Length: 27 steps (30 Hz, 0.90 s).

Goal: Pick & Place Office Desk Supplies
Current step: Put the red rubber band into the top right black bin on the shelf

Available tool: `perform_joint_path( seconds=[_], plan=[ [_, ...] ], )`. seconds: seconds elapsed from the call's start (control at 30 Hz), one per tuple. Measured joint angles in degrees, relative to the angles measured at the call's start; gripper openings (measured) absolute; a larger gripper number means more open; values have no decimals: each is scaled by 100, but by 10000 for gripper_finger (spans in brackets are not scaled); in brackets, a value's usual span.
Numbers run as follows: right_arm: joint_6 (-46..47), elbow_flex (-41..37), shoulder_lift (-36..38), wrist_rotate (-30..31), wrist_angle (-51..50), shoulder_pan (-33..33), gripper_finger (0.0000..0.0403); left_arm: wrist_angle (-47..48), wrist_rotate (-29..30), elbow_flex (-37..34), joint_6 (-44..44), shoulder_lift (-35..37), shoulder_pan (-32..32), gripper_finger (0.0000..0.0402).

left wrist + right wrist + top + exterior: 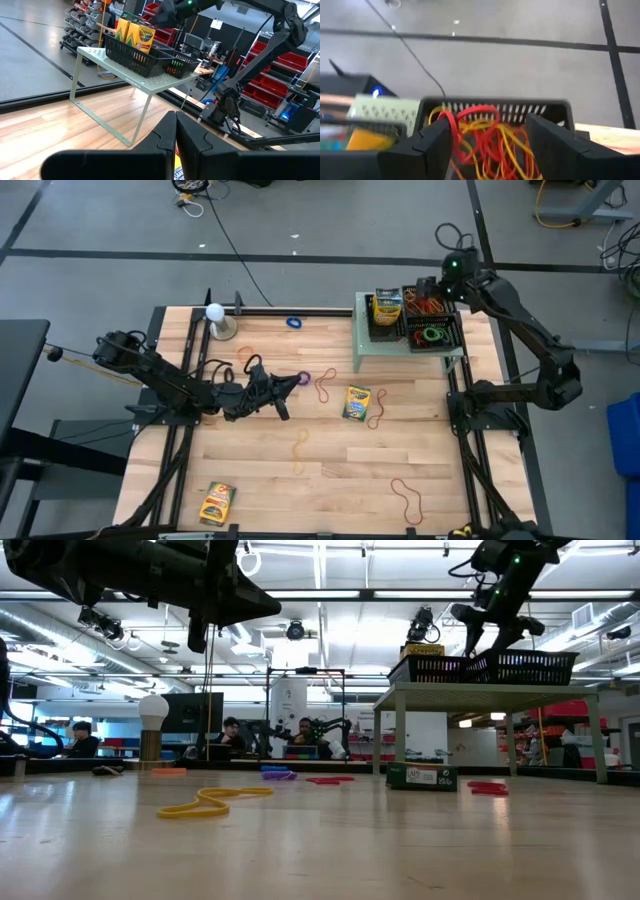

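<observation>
Release step: right claw (pixel 487 142) hangs wide open, empty, above the basket (pixel 495 107) of rubber bands (pixel 485 135). Left claw (pixel 175 135) is shut, empty. Next likely needs another pickup

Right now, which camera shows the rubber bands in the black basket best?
The right wrist view: the open right gripper hangs right above the red and orange rubber bands in the black basket. The high view shows them small; the low and left wrist views mostly show basket walls.

Your right gripper (pixel 490 145) is up at the back right with its jaws spread wide, while your left gripper (pixel 292 383) hangs mid-desk, arm stretched level, jaws pinched together.
</observation>
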State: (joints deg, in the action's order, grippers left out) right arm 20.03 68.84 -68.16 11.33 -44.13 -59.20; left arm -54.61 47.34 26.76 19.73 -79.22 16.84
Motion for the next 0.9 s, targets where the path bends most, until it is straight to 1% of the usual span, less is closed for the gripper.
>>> perform_joint_path(
  seconds=[0.23,0.37,0.53,0.7,0.77,0.9],
  plan=[
    [447,-22,85,-38,206,-15,250,-2,-1,0,0,0,0,14],
    [558,-22,264,427,527,83,250,0,-1,0,0,1,0,14],
    [752,-22,538,888,617,395,250,-2,0,0,0,2,0,14],
    [966,-28,636,1126,537,682,249,-2,-1,0,0,2,0,14],
    [1119,-174,643,1165,644,761,249,-1,0,0,0,2,0,14],
    [1515,-728,628,1158,884,822,250,0,0,0,0,2,0,14]
  ],
)
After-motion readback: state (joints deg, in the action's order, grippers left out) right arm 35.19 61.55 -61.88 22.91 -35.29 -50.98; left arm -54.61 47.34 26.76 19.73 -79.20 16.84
